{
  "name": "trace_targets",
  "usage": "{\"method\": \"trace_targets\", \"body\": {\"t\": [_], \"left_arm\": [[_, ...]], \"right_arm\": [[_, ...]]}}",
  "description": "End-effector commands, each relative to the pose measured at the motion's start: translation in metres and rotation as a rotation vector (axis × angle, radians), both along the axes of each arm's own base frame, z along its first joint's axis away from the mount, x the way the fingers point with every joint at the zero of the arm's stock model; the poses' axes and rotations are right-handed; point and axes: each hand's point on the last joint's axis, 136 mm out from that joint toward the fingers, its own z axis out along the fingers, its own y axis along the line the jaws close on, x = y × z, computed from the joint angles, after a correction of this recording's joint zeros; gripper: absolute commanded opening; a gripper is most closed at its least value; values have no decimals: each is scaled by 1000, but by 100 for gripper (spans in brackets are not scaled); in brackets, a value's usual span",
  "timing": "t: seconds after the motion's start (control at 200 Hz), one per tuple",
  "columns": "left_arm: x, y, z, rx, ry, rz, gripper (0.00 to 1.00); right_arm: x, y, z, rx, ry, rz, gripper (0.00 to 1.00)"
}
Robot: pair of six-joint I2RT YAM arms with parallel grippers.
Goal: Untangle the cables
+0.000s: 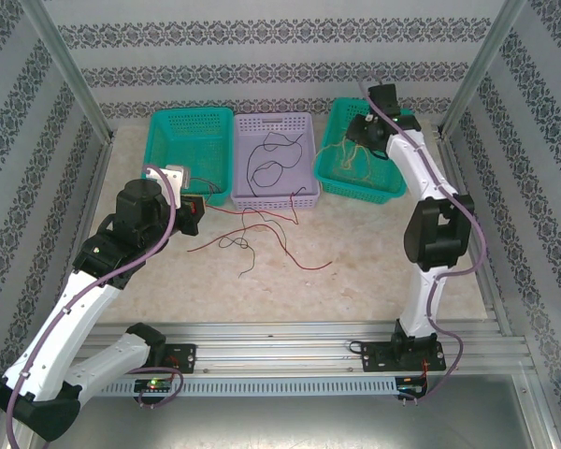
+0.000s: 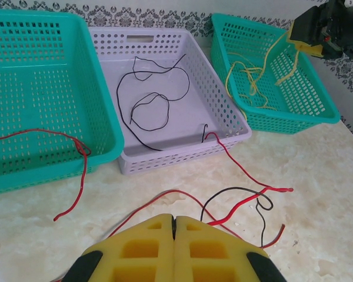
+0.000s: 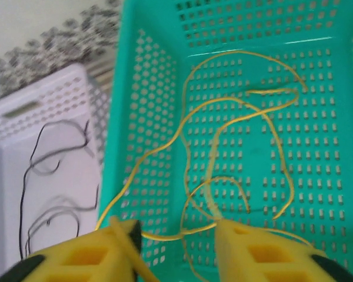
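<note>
Red cables [image 2: 247, 170] and a thin black cable [image 2: 235, 191] lie looped together on the table in front of my left gripper [image 2: 174, 223]. Its yellow pads are pressed shut, and I see no cable between them. One red cable [image 2: 76, 147] hangs over the front wall of the left teal basket [image 2: 41, 76]. A black cable [image 2: 142, 111] lies in the lilac basket [image 2: 223, 106]. My right gripper [image 3: 176, 235] hovers open above the right teal basket [image 3: 147, 117] over yellow cables [image 3: 223, 117]. One yellow strand crosses the gap and lies along the left finger [image 3: 106, 252].
Three baskets stand in a row at the back of the table: teal [image 1: 192, 150], lilac [image 1: 274, 159], teal [image 1: 365, 150]. The loose red and black cables [image 1: 262, 234] spread over the table middle, near the lilac basket's front. Metal frame posts [image 1: 70, 75] flank the table.
</note>
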Motion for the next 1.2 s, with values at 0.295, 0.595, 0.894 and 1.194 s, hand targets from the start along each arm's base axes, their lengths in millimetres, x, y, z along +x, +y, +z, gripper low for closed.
{"method": "trace_targets", "body": {"t": [0.295,0.595,0.894,1.194], "left_arm": [[5,-5,6,-35,-29,-19,0],[5,-5,6,-34,-30,-15,0],[8,-12,16,-101,-34,-22,0],[11,-17,24,-155,-23,-15,0]], "right_arm": [[-23,-10,26,-10,-88,-37,37],[-58,26,35,-12,-133,87,44],[-173,116,41,222,-279,417,51],[-284,177,25,246,-411,733,56]]}}
